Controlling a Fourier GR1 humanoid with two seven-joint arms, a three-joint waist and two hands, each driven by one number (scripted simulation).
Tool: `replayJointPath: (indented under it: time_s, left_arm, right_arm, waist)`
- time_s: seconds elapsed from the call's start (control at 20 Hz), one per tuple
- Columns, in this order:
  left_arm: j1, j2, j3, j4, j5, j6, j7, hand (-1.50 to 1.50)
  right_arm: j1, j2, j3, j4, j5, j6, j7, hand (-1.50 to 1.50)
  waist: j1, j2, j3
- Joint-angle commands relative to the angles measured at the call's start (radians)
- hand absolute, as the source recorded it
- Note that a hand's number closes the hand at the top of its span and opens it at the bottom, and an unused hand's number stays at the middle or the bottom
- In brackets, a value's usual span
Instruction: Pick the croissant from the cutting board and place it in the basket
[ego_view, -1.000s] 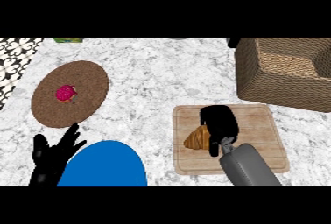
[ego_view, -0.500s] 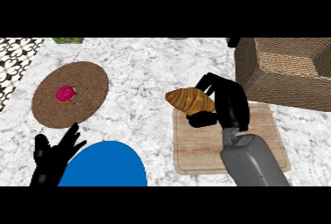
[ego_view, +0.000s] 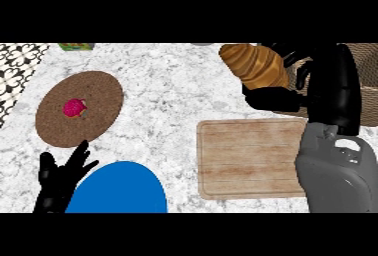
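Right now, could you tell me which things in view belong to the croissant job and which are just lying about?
Part of the job:
croissant, held in the right hand
cutting board, now bare
basket

Just lying about:
brown plate with a pink item on it
blue plate
green object at the far edge

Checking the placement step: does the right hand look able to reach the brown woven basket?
Likely yes: the black right hand, curled round the golden-brown croissant, is beside the brown woven basket, nothing between.
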Motion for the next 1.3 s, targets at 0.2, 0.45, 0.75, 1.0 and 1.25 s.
replayJointPath:
  time_s: [0.2, 0.45, 0.75, 1.0, 1.25]
  left_arm:
    - [-0.021, -0.005, -0.004, 0.019, -0.002, -0.018, 0.039, 0.00]
    - [0.027, -0.015, -0.009, 0.009, -0.022, -0.022, 0.004, 0.00]
    - [0.016, -0.042, -0.019, -0.003, -0.037, 0.002, 0.040, 0.00]
    - [-0.006, -0.062, -0.024, 0.027, -0.055, 0.009, 0.024, 0.00]
    - [0.011, -0.046, -0.018, 0.002, -0.049, -0.016, 0.017, 0.00]
  right_arm:
    - [-0.282, -0.164, -0.248, 0.074, -0.081, 0.129, 0.118, 1.50]
    - [-0.235, -0.265, -0.350, 0.212, -0.170, 0.111, -0.033, 1.50]
    - [-0.233, -0.322, -0.366, 0.378, -0.154, 0.057, -0.147, 1.50]
    - [-0.284, -0.361, -0.391, 0.593, -0.181, 0.011, -0.287, 1.50]
    - [-0.313, -0.368, -0.455, 0.822, -0.213, -0.103, -0.427, 1.50]
  waist:
    - [0.007, 0.007, -0.008]
    - [0.011, 0.009, -0.008]
    - [0.013, 0.009, -0.008]
    - [0.017, 0.012, -0.008]
    - [0.026, 0.015, -0.007]
